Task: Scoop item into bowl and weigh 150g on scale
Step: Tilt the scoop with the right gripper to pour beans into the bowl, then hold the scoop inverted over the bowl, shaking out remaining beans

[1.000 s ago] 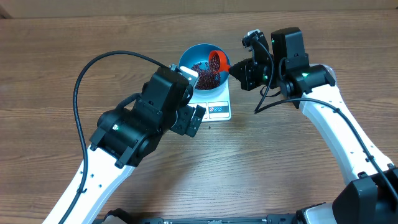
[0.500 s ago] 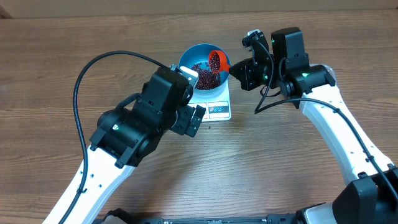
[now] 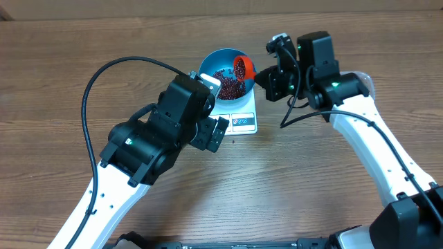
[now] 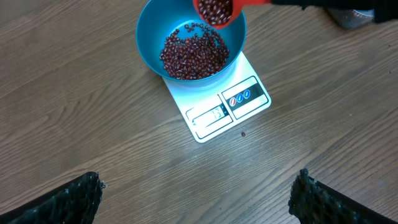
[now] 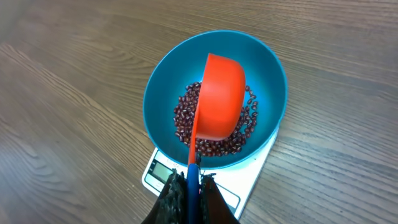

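The blue bowl (image 3: 210, 62) stands on the white scale (image 3: 243, 122), with a heap of dark red-brown beans (image 3: 228, 84) inside. My right gripper (image 5: 194, 186) is shut on the blue handle of a red scoop (image 5: 221, 93), which is tipped on its side over the bowl (image 5: 165, 81) with beans (image 4: 214, 9) still in its cup. My left gripper (image 4: 199, 199) is open with nothing between its fingers. It hovers above the left edge of the scale (image 4: 230, 109). The scale's display (image 5: 163, 170) faces the near side, and its reading is too small to make out.
Wood-grain table (image 3: 311, 180) lies all around the scale. A black cable (image 3: 104, 76) loops from the left arm over the table's left side. A small dark speck (image 4: 243, 132) lies on the wood just in front of the scale.
The right arm has edged slightly left, while the scoop has stayed in place over the bowl. The left arm has not moved.
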Motion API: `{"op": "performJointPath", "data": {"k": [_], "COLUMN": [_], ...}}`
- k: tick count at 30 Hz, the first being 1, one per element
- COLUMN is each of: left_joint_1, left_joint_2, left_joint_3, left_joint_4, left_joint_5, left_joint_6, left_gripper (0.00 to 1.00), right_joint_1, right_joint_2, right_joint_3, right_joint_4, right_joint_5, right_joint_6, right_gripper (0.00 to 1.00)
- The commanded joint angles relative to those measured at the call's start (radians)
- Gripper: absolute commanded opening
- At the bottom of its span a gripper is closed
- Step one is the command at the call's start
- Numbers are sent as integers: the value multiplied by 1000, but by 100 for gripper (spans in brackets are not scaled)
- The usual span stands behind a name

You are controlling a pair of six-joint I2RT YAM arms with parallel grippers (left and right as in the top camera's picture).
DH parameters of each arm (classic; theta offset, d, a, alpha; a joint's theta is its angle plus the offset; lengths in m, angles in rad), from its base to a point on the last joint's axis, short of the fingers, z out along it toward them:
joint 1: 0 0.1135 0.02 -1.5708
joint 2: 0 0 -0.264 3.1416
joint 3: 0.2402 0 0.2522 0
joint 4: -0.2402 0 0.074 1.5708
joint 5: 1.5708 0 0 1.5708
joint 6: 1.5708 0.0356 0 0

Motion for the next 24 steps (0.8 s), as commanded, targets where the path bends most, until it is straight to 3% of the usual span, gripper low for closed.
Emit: {"op": "performJointPath", "data": {"k": [1,24], "left_joint_1": [7,7], "left_joint_2": [5,5], "left_joint_3": [4,4], "left_joint_4": [3,3], "left_joint_5": [8,8], "left_joint_6": [15,15], "left_gripper": [100,100], "right_joint_1": [47,111], "right_joint_2": [-21,-21], "right_joint_3": [28,28], "right_joint_4": [14,19], "right_joint_5": [123,225], "right_joint_6": [-5,-56], "right_gripper": [4,4]}}
